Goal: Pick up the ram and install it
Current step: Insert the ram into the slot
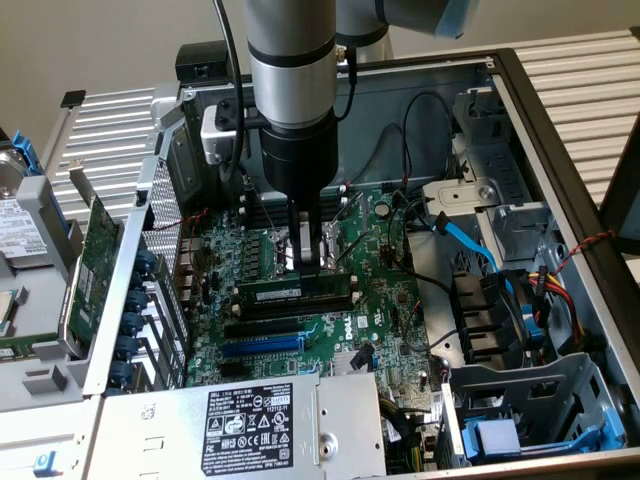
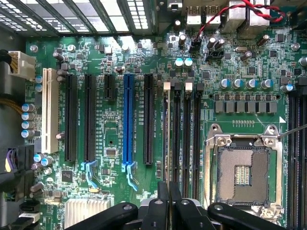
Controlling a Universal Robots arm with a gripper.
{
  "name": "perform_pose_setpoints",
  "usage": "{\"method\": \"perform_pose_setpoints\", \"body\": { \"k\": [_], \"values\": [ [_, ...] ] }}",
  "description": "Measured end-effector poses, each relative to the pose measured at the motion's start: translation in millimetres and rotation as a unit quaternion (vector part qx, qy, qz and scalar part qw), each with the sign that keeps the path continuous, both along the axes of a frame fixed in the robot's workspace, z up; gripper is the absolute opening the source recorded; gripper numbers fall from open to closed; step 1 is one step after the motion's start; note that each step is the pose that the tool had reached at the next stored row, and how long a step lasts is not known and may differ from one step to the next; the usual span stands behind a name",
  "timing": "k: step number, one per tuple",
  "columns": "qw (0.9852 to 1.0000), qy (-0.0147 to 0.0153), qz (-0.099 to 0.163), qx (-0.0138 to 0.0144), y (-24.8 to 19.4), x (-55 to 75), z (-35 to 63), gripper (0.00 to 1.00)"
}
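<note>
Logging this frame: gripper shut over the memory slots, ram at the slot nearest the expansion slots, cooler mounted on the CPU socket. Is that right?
No cooler: the CPU socket is bare, as the wrist view shows. The rest stands: the gripper is shut over the memory slots, with the ram at the slot nearest the expansion slots.

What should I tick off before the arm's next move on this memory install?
1. Claw shut on the memory stick: ok.
2. Memory stick lined up along its slot: ok.
3. Memory stick pressed fully home: cannot tell.
4. White end clip latched: cannot tell.
5. Blue cable away from the claw: ok.
</note>
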State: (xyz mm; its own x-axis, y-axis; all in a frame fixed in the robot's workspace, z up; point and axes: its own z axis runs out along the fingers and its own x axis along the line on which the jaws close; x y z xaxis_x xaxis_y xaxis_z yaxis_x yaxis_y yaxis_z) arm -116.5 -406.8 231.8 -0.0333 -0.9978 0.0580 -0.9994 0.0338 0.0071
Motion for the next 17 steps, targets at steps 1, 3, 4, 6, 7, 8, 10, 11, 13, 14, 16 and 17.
{"method": "perform_pose_setpoints", "body": {
  "k": [1,3,4,6,7,8,10,11,13,14,16,17],
  "values": [
    [1.0000,-0.0001,0.000,0.0001,0.0,0.4,-0.1,0.13],
    [1.0000,0.0001,0.000,-0.0001,0.0,0.2,0.0,0.13],
    [1.0000,0.0000,0.000,0.0000,-0.2,-0.1,-0.1,0.13],
    [1.0000,0.0000,0.000,0.0000,-0.2,-0.1,-0.1,0.13],
    [1.0000,0.0000,0.000,0.0000,-0.3,-0.1,-0.1,0.13],
    [1.0000,0.0000,0.000,0.0000,-0.3,-0.1,-0.1,0.13],
    [1.0000,0.0000,0.000,0.0000,-0.6,-0.1,-0.2,0.13],
    [1.0000,-0.0002,0.000,-0.0001,-0.6,0.0,-0.3,0.13],
    [1.0000,-0.0003,0.000,0.0000,-0.6,0.0,-0.6,0.13],
    [1.0000,-0.0003,0.000,0.0000,-0.7,0.0,-0.6,0.13],
    [1.0000,-0.0003,0.000,-0.0001,-0.7,0.0,-0.7,0.13],
    [1.0000,-0.0008,-0.001,0.0000,-0.7,0.0,-1.1,0.13]
  ]
}}
